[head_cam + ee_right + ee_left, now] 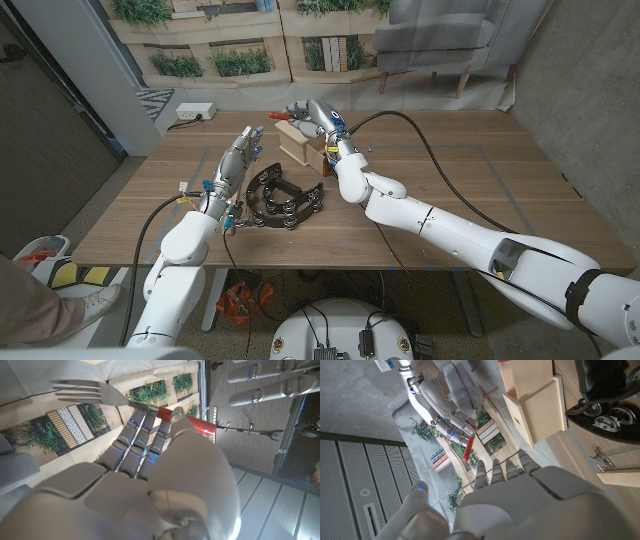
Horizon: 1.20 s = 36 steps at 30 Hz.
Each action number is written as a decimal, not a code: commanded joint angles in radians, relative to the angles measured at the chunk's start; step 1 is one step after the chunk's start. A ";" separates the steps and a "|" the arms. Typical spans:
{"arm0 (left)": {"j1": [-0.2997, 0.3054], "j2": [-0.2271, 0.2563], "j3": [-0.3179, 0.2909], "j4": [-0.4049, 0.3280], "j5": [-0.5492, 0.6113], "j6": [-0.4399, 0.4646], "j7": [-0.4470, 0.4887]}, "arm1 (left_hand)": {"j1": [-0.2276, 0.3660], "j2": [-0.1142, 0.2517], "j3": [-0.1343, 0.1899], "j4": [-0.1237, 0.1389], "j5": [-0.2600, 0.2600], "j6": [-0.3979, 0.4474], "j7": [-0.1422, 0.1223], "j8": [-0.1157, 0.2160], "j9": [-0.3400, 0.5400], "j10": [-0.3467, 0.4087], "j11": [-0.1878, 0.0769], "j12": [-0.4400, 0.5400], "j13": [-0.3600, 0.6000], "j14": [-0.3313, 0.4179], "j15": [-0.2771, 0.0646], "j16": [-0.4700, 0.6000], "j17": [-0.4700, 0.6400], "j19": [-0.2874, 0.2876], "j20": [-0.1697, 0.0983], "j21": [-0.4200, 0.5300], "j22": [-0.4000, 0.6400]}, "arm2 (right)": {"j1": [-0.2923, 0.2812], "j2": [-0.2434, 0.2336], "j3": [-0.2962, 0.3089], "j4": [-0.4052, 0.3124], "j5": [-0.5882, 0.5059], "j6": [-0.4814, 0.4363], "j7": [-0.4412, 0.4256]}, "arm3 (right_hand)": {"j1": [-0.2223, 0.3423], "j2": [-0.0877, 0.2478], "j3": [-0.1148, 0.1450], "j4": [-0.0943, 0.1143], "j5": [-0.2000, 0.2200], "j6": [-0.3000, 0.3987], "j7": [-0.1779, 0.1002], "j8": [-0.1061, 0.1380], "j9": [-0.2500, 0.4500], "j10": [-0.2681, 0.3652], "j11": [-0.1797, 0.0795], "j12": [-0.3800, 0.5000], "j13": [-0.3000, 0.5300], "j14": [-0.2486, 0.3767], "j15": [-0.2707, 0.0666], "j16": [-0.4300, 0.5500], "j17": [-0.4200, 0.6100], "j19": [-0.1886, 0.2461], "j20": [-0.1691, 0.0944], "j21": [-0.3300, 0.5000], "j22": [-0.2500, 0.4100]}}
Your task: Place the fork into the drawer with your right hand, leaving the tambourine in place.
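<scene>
The fork (100, 396), red-handled, is pinched in the right robot hand (318, 117) above the drawer (303, 147). It should be lowered tines-first and released inside, clear of the tambourine (275, 198). The left robot hand (236, 158) is held spread, gripping nothing.

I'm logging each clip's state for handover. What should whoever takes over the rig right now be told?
Right robot hand: holds the red-handled fork in its fingers, raised over the far side of the wooden drawer box.
Left robot hand: holds nothing, fingers extended, above the table beside the tambourine.
Tambourine: on the table, in front of the drawer box.
Done: fork picked up and carried to the box.
Left: put the fork into the drawer and let go; leave the tambourine alone.
</scene>
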 commanded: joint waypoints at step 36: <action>0.009 0.000 0.004 -0.019 0.010 -0.008 0.001 | 0.000 0.006 0.002 -0.007 0.001 0.008 -0.003 0.000 0.003 0.004 0.003 0.003 0.003 0.002 -0.001 0.003 0.003 0.006 0.000 0.003 0.004 | -0.007 0.046 0.021 0.215 0.028 0.207 -0.071 | 0.027 0.025 0.004 -0.001 0.001 0.006 -0.015 0.012 0.003 0.058 -0.066 0.000 0.011 0.030 -0.160 0.018 0.043 -0.016 -0.015 0.035 0.004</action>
